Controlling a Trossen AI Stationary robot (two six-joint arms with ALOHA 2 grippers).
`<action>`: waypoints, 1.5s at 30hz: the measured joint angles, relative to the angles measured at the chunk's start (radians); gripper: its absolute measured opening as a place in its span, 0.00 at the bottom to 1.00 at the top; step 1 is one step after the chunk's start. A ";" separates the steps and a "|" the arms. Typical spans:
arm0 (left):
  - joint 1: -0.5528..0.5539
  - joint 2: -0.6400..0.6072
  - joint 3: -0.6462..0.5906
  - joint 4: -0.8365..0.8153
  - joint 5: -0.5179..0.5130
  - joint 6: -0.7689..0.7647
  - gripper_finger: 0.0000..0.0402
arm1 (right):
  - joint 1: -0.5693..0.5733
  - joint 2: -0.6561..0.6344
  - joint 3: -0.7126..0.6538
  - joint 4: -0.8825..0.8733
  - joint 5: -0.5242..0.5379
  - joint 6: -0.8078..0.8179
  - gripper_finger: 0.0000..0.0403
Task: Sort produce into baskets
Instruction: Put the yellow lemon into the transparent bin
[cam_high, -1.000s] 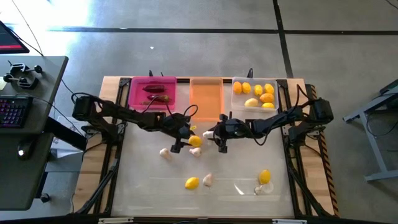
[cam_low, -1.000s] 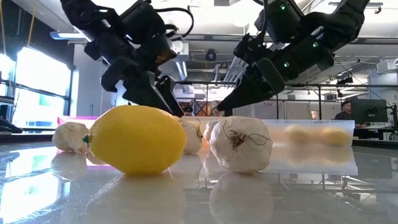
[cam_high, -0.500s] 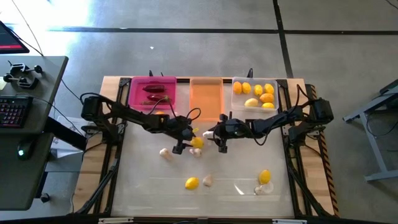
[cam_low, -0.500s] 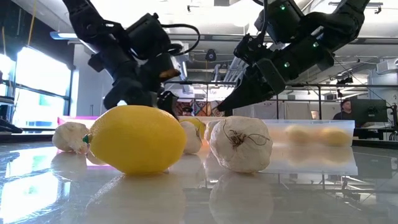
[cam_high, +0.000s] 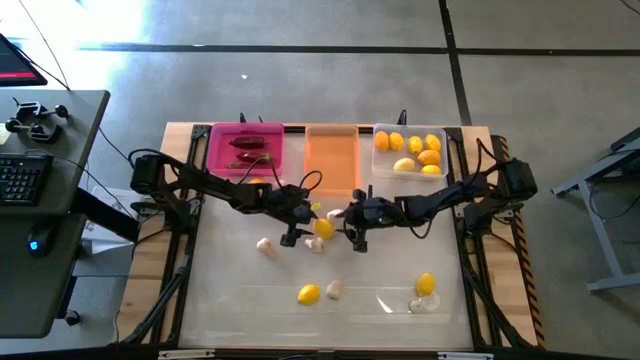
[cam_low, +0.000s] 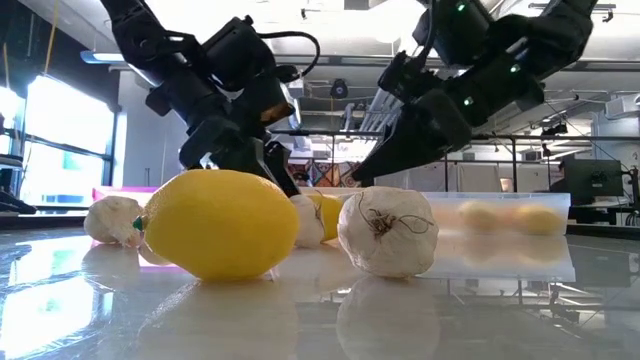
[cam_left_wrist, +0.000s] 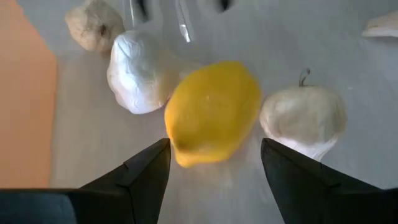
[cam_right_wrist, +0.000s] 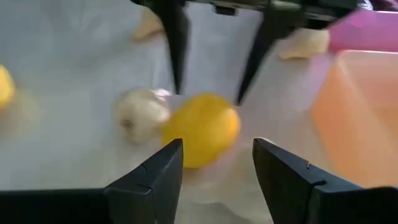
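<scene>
left arm (cam_high: 215, 188): matte black jointed links, looped black cable near the wrist | right arm (cam_high: 455, 195): same black build, small green indicator lights on the wrist housing | left gripper (cam_left_wrist: 214, 171): two dark tapered wedge fingers | right gripper (cam_right_wrist: 214, 165): matching dark angular fingers

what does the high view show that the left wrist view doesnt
Only the high view shows the magenta-pink plastic basket holding dark red chili peppers, the clear whitish basket of yellow lemons, and the right gripper.

Only the left wrist view shows, close up, the open left gripper with the central yellow lemon just beyond its fingers, and whitish garlic bulbs on either side of it.

Both show that lemon and the translucent orange basket.
</scene>
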 joint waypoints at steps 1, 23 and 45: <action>0.000 0.000 0.000 0.000 0.000 0.000 0.59 | 0.012 0.000 0.000 0.000 0.010 0.018 0.46; 0.000 0.000 -0.098 0.161 -0.001 -0.039 0.59 | 0.187 0.220 0.190 -0.063 0.413 -0.208 0.67; 0.002 -0.001 -0.126 0.254 0.045 -0.125 0.59 | 0.159 0.308 0.189 0.080 0.475 -0.523 0.67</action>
